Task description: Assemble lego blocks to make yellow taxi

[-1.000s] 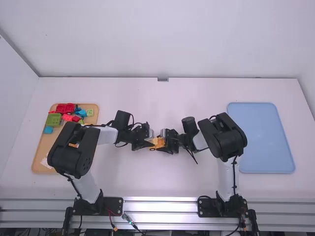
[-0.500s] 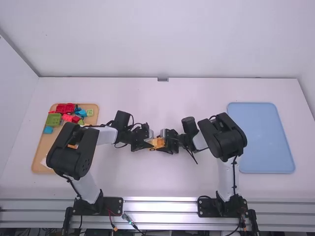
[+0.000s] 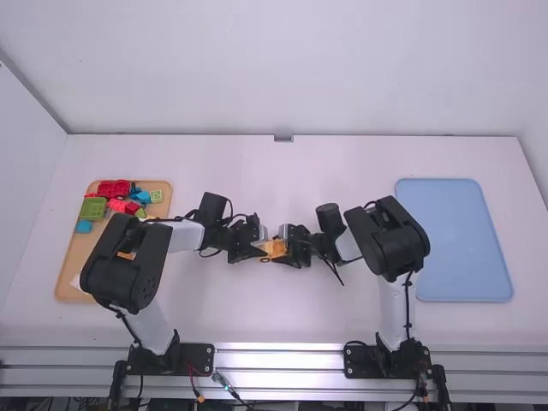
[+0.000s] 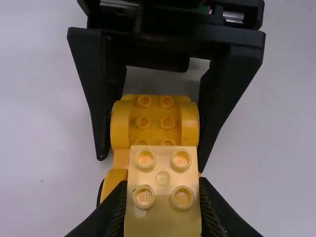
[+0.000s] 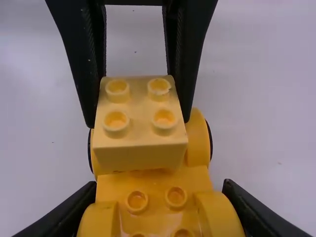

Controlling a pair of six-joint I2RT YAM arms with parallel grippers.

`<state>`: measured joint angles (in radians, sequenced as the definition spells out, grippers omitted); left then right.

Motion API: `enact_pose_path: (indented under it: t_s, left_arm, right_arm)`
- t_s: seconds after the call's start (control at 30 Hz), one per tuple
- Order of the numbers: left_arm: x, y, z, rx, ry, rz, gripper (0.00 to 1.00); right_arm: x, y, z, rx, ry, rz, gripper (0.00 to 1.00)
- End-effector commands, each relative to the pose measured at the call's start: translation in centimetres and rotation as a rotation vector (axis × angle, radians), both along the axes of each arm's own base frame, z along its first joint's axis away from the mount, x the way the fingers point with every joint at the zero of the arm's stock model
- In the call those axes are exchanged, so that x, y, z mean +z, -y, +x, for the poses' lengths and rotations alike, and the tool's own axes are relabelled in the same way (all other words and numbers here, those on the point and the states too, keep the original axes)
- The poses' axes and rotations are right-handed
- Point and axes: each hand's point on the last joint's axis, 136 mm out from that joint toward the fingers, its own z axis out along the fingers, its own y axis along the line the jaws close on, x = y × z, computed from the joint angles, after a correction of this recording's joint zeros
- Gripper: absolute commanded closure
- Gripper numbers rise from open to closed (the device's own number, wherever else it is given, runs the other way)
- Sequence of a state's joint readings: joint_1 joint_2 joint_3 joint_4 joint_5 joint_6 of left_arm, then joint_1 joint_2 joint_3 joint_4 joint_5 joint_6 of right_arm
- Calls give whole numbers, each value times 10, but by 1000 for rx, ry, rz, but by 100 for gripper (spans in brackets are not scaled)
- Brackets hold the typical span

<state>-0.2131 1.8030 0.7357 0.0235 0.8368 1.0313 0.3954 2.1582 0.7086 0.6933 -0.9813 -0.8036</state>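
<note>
At the centre of the worktop (image 3: 282, 312), the left tool (image 3: 260, 250) stands parted by one block's width, pinching one pale yellow four-stud block (image 4: 163, 190), and the right tool (image 3: 286, 250) is parted around the sides of one yellow car base (image 5: 153, 185). That block lies between the left tool's fingers, over the base's nine o'clock end. Toward three o'clock lies one blue tray (image 3: 454, 240); toward ten, one tan tray (image 3: 73, 265) bears one large green block (image 3: 92, 209) among several red ones (image 3: 113, 189).
</note>
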Motion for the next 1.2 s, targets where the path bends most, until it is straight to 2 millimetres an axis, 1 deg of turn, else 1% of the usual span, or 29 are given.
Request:
enact_pose_path:
  t_s: [0.0,0.33,1.03,1.17]
  left_arm:
    - [-13,-12,3,36,9,89,88]
    - [-13,-11,4,37,16,87,88]
    - [-12,-11,6,37,28,83,87]
    - [-12,-11,6,37,24,83,85]
  right_arm:
    - [-11,4,-5,-15,-55,-24,39]
    - [-8,2,-8,3,-62,-4,39]
    - [-8,2,-8,1,-63,-5,39]
    - [-8,2,-8,1,-63,-6,39]
